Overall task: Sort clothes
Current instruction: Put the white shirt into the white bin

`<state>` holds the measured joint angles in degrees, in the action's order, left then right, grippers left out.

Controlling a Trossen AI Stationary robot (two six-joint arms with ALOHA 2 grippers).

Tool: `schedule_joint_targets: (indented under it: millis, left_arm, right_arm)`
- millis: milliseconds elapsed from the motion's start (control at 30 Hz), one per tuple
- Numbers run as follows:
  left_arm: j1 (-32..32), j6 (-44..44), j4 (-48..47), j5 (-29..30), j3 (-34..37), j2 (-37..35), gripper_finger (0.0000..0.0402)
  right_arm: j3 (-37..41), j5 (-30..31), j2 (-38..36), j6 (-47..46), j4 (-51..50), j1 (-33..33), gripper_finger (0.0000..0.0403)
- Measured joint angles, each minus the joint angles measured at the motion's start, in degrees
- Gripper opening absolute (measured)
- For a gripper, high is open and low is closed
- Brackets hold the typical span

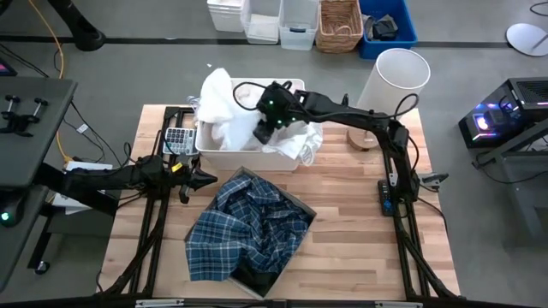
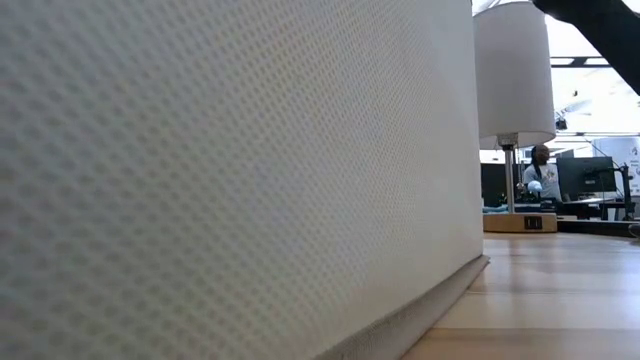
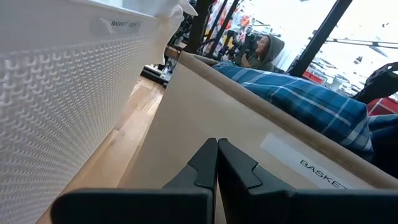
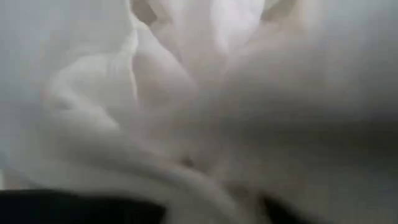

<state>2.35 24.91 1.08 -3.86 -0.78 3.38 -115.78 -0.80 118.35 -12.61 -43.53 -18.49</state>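
White clothes (image 1: pixel 224 107) filled the white bin (image 1: pixel 244 156), the right hand (image 1: pixel 264 130) buried among them, grip impossible to tell. The plaid shirt (image 1: pixel 248 227) overflowed the cardboard box (image 3: pixel 205 118), labelled "BASKET". Between both containers, the left hand (image 3: pixel 217 163) hovered fingers together above the tabletop (image 1: pixel 360 222)

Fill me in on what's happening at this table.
The robot is sorting clothes. The right gripper is down among the white garments in the white bin. The plaid shirt already fills the cardboard box. The left gripper waits, shut, at the table's left side between bin and box.
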Motion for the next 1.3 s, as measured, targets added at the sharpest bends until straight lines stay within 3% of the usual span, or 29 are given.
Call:
schedule_joint_targets:
  millis: [133, 267, 400, 533, 733, 967, 1133, 1300]
  left_arm:
    - [-0.02, 0.0, 0.02, 0.0, 0.0, 0.0, 0.0001]
    - [0.0, 0.0, 0.0, -0.01, 0.0, -0.02, 0.0001]
    - [-0.01, 0.0, 0.0, -0.01, 0.0, -0.02, 0.0001]
    - [-0.01, 0.0, 0.0, -0.02, 0.0, 0.0, 0.0001]
    - [0.0, 0.0, 0.02, 0.04, 0.0, 0.0, 0.0001]
    - [-0.02, 0.0, 0.01, 0.03, 0.0, 0.0, 0.0001]
    - [0.0, 0.0, 0.0, 0.0, 0.0, 0.0, 0.0001]
    - [-0.01, 0.0, -0.04, 0.01, 0.01, 0.0, 0.0001]
  right_arm:
    - [-5.71, 1.78, -0.73, 8.52, -10.83, 0.38, 0.0268]
    - [-13.23, 4.44, -1.23, 15.71, -23.14, -0.74, 0.0299]
    - [-16.6, 3.64, -1.57, 22.49, -28.74, -3.01, 0.0288]
    - [-16.55, -3.54, -2.76, 25.18, -19.9, -5.65, 0.0264]
    - [-16.48, -8.82, 0.61, 13.94, -5.55, -7.49, 0.0252]
    - [-16.38, -8.61, -1.04, 20.61, -21.5, -7.79, 0.0252]
    - [-16.38, 1.19, -4.49, 18.68, -32.01, -7.76, 0.0252]
    - [-16.43, 6.08, -7.99, 12.86, -40.23, -6.44, 0.0252]
